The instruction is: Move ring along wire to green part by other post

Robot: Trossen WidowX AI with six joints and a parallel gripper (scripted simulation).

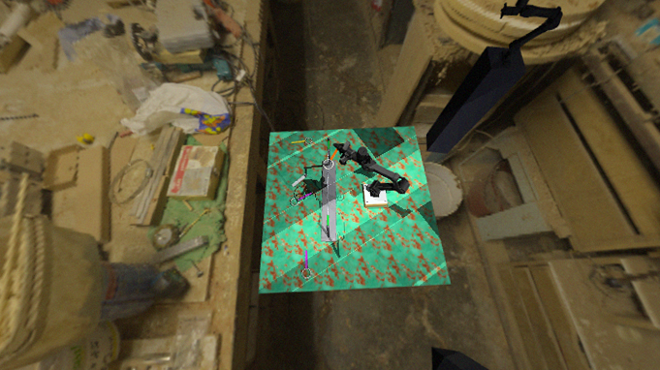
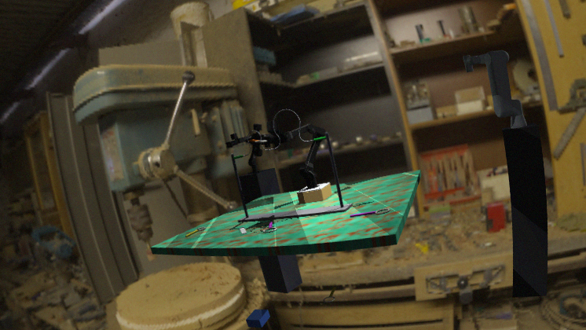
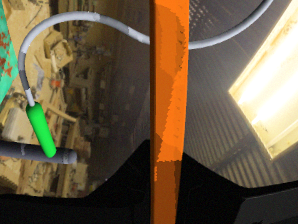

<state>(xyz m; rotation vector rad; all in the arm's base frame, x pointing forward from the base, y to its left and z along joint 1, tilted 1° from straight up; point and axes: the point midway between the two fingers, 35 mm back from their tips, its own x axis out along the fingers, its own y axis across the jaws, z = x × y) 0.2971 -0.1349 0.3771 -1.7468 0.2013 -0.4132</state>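
Observation:
My gripper [image 1: 338,148] [image 2: 253,140] [image 3: 154,146] is shut on the orange handle [image 1: 333,155] [image 3: 169,90], above the table near the far-end post. The ring [image 1: 328,164] is at the handle's far end, over the grey part of the wire [image 2: 287,109] [image 3: 90,15]; it is outside the wrist view. Its exact gap to the wire cannot be told. One green part [image 1: 328,144] [image 2: 237,156] is at the left post [image 2: 239,186] in the exterior view, the other green part [image 1: 328,220] [image 2: 319,138] at the right post [image 2: 334,172]. A green part [image 3: 42,130] also shows left of the handle.
A grey base board [image 1: 328,183] [image 2: 303,212] carries the posts. Magenta-handled rings [image 1: 306,274] [image 2: 382,210], a yellow-handled ring [image 1: 308,141] and a white block [image 1: 299,179] [image 2: 243,230] lie on the table. A second arm [image 1: 538,33] [image 2: 498,82] stands apart on a pillar.

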